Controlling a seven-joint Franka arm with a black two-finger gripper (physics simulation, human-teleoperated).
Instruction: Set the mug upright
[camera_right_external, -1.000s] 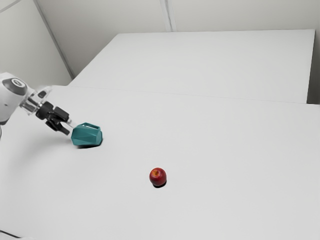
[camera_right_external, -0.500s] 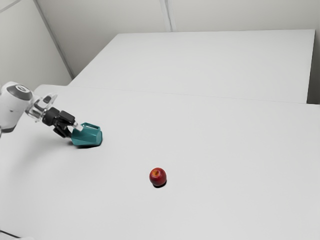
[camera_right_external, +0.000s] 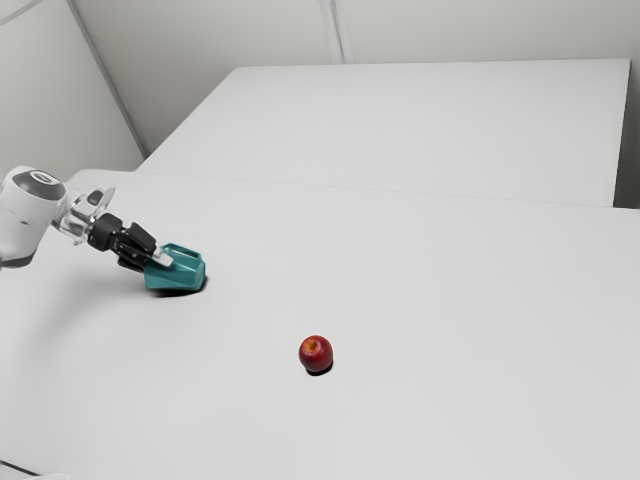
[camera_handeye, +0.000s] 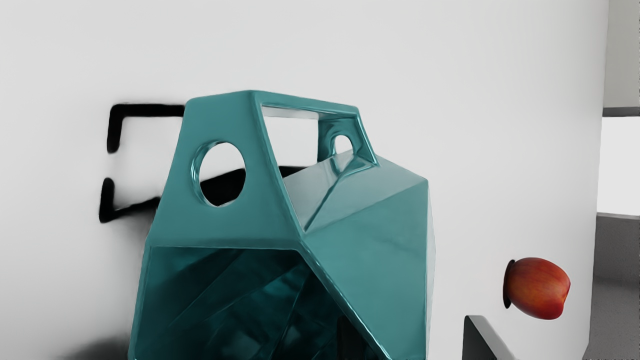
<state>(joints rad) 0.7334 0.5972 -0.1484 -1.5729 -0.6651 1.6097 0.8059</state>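
One wall of the mug (camera_right_external: 178, 270) stood between my parted jaws, one over its upper outside, the other apparently within the open mouth (camera_handeye: 225, 305). Tabletop showed between the outer jaw and the mug, so my pincer (camera_right_external: 156, 262) had no clamp on it. The mug lay on its side on the table (camera_right_external: 430, 300), mouth toward me, toward the exterior view's left. I judged it light and stiff, its glossy facets likely slippery and perhaps brittle, apt to roll or swivel under an uneven pinch. The upper wall by the mouth seemed the place to hold, with flat pads square across it; the angular handle (camera_handeye: 220, 117) jutted sideways and would probably twist in my grasp. The wrist view gave me the hollow interior and the handle's round holes; the exterior view added my arm (camera_right_external: 32, 210) and the mug's closed end, pointing roughly away from me, well apart from the apple (camera_right_external: 316, 352).
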